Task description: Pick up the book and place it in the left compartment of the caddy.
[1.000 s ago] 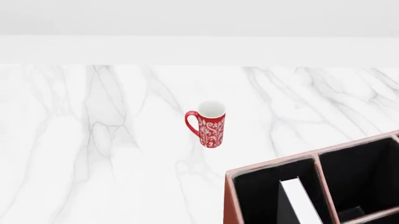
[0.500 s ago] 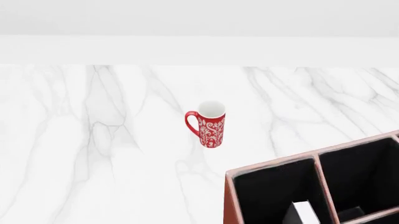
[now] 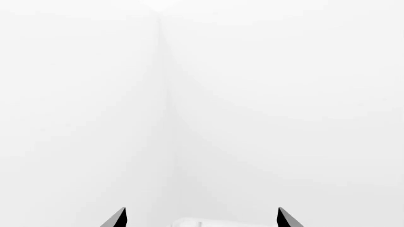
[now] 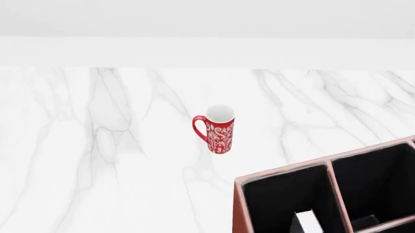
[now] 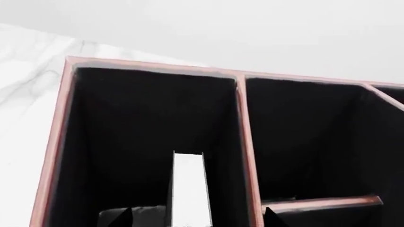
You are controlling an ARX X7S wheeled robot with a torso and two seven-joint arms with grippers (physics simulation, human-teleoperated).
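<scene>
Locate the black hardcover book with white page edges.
The black hardcover book stands inside the left compartment of the reddish-brown caddy, at the head view's lower right, below and right of the red patterned mug.

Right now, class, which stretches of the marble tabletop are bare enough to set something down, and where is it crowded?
Bare white marble tabletop lies left of and behind the red patterned mug. The near right corner is crowded by the reddish-brown leather-look caddy, with the black book in its left compartment.
</scene>
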